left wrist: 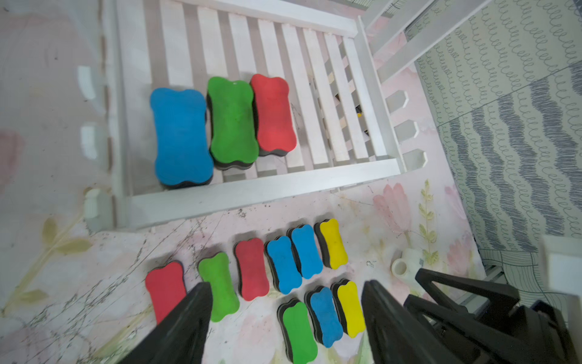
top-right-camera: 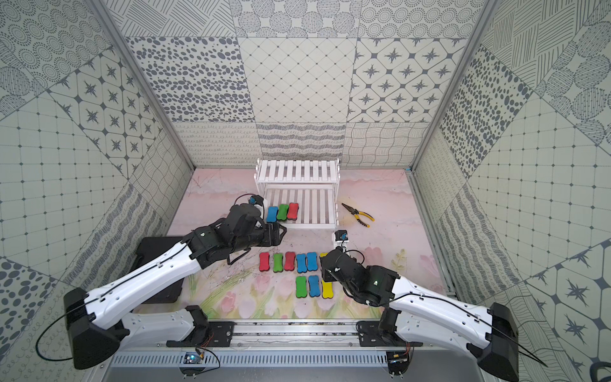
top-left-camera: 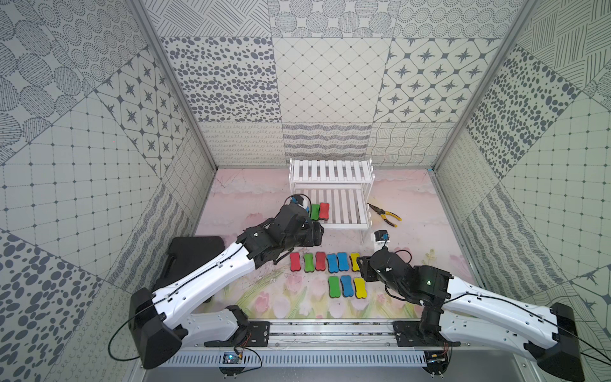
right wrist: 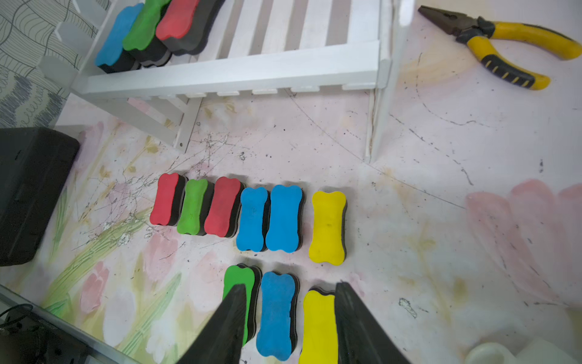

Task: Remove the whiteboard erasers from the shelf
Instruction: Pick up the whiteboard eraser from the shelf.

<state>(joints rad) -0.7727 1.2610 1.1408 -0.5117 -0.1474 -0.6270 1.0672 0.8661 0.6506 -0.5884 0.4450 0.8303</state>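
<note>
Three erasers (left wrist: pixel 231 123) lie on shelf (left wrist: pixel 261 192) beyond left claw (left wrist: pixel 286 283).

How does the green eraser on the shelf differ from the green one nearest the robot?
Place: shelf green eraser on the shelf's lower tier, near green eraser on the table. Neighbours: shelf one flanked on both sides, near one ending its row. Both bone-shaped, green side up.

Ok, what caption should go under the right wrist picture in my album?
Three erasers sit on the white shelf while nine others lie in rows on the flowery table, pliers nearby.
</note>
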